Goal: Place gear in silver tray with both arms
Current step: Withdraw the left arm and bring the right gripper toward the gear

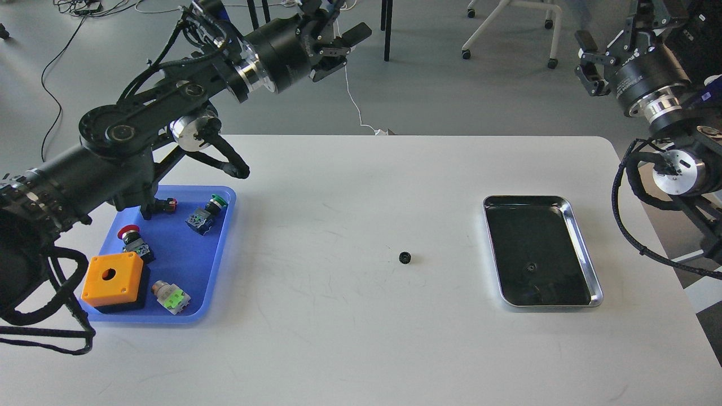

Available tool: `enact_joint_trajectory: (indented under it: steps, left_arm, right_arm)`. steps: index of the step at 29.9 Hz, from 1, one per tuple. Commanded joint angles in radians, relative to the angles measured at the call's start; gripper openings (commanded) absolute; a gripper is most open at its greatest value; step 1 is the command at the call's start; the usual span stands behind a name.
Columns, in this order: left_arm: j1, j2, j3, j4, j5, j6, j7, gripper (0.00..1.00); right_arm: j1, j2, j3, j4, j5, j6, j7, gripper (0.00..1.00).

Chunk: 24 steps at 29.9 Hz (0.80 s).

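A small black gear (404, 258) lies flat on the white table (361, 338), left of the silver tray (571, 220). The tray is empty, its dark bottom mirroring things above. My left gripper (342, 44) is raised high beyond the table's far edge, up at the top of the view, open and empty. My right gripper (606, 59) is raised off the table's far right corner, fingers spread, holding nothing.
A blue plastic tray (223, 248) at the left holds an orange box (113, 277), a red push button (131, 238), a green button (206, 213) and other switch parts. Chair and table legs and cables are on the floor behind.
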<state>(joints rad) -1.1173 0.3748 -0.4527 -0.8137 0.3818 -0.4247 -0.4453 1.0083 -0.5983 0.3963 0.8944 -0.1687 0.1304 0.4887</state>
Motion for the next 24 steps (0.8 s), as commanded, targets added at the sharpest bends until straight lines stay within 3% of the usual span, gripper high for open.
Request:
enact_joint_trajectory:
  steps: [1, 8, 16, 24]
  left_arm:
    - [0.040, 0.061, -0.050, 0.007, -0.101, -0.051, 0.013, 0.98]
    - [0.060, 0.081, -0.063, 0.116, -0.389, -0.035, 0.142, 0.98]
    - [0.088, 0.101, -0.066, 0.119, -0.511, -0.031, 0.140, 0.98]
    - [0.180, 0.111, -0.159, 0.105, -0.563, -0.029, 0.148, 0.98]
  right_arm:
    - [0.143, 0.006, -0.206, -0.005, -0.003, 0.001, 0.000, 0.98]
    - [0.366, 0.141, -0.522, -0.045, -0.018, 0.001, 0.000, 0.99]
    - [0.504, 0.297, -0.853, -0.086, -0.323, 0.001, 0.000, 0.99]
    - [0.581, 0.449, -1.091, -0.062, -0.423, 0.001, 0.000, 0.99]
